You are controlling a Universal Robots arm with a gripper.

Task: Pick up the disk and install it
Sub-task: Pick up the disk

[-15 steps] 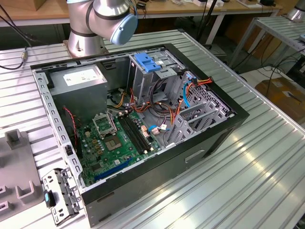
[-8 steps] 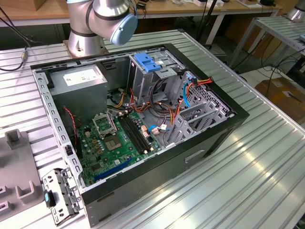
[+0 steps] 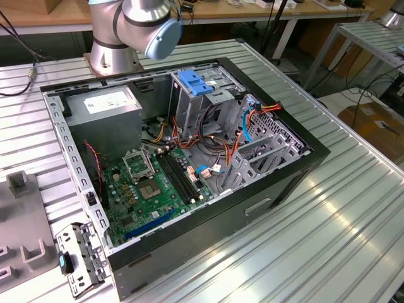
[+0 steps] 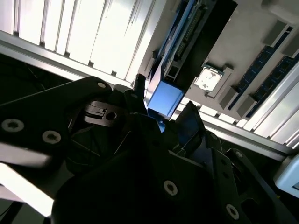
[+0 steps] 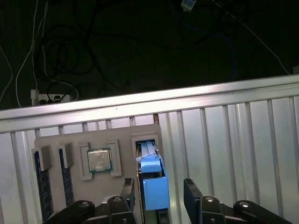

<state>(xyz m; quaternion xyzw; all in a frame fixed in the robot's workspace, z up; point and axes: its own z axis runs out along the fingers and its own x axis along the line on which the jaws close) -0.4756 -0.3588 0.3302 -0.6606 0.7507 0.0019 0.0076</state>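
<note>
My gripper [image 5: 159, 185] is spread, with one of its fingers [image 5: 191, 198] on each side of the disk [image 5: 152, 163]. In the first wrist view I see a gap on both sides, so I judge that nothing is pinched yet.

The risk I see is in the centring. The disk sits nearer to one finger than to the other, so on closing that finger may push first and tip the disk in its slot. A tilted disk could then jam when it is lifted. The hold would also fall on the blue plastic end, which may flex or slip.

The disk stands on its edge in a slot of the grey tray [image 5: 124, 135], just beside the processor [image 5: 99, 160] and near the memory modules [image 5: 39, 189]. The tray lies on the ribbed metal worktop [image 5: 224, 140]. In the exterior view the open computer case [image 3: 265, 202] waits, with its drive cage [image 3: 192, 88] under a blue top.
</note>
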